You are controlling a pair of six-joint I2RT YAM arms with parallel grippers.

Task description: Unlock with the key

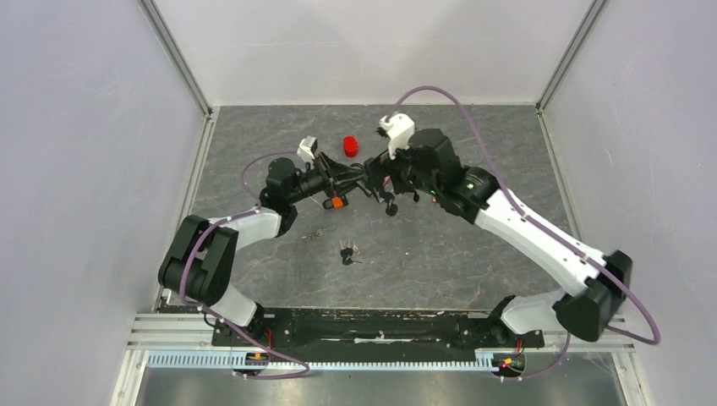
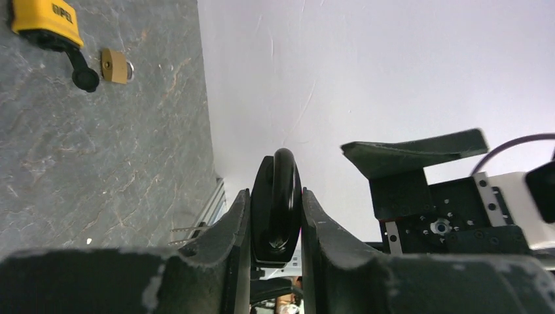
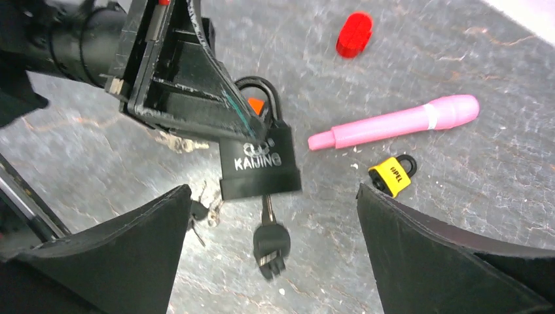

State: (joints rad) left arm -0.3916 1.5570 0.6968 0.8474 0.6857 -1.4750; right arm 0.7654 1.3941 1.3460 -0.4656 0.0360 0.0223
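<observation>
In the right wrist view a black padlock (image 3: 260, 167) marked KAJING hangs in the air. My left gripper's fingers (image 3: 196, 98) clamp its upper part and shackle. A key (image 3: 269, 243) with a black head sticks out of the padlock's underside. My right gripper (image 3: 273, 191) stands wide open just in front of the key, its two fingers far apart on either side and touching nothing. In the left wrist view my left gripper (image 2: 275, 194) is shut on the padlock (image 2: 276, 216). From above, both grippers meet mid-table, with the key (image 1: 391, 208) dangling below them.
A pink pen (image 3: 399, 122), a red cap (image 3: 354, 34) and a small yellow padlock (image 3: 391, 175) lie on the grey floor. A bunch of keys (image 1: 347, 252) lies nearer the bases. A small brass padlock (image 2: 114, 65) sits beside the yellow one.
</observation>
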